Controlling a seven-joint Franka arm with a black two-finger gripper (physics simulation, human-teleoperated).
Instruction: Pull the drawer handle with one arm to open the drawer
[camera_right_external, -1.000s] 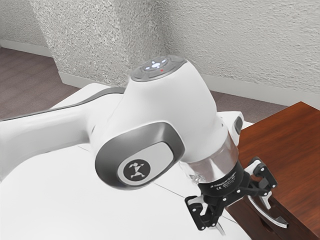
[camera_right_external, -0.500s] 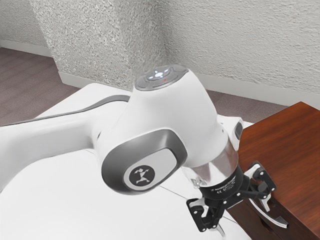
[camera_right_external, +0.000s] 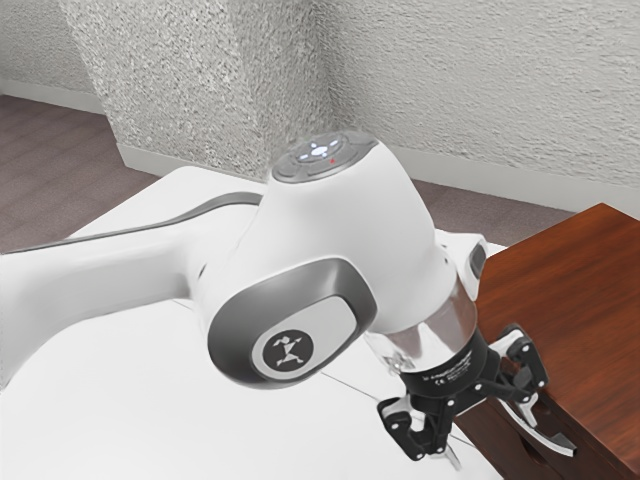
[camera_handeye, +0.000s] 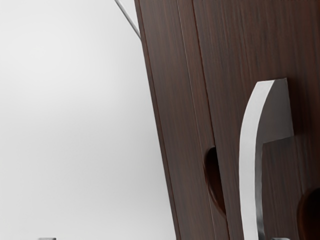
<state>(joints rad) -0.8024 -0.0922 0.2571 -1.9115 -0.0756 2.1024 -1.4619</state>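
hovering gripper (camera_right_external: 478, 422) at front of dark wood drawer (camera_handeye: 185, 100); jaws spread wide, released; silver handle (camera_handeye: 250, 165) close by, ungrasped; white tabletop (camera_right_external: 150, 400) beneath arm

Looking close at a dark wooden drawer front (camera_handeye: 240, 50) carrying a curved silver handle (camera_handeye: 250, 175) and bordering a white tabletop (camera_handeye: 70, 125) along one edge.
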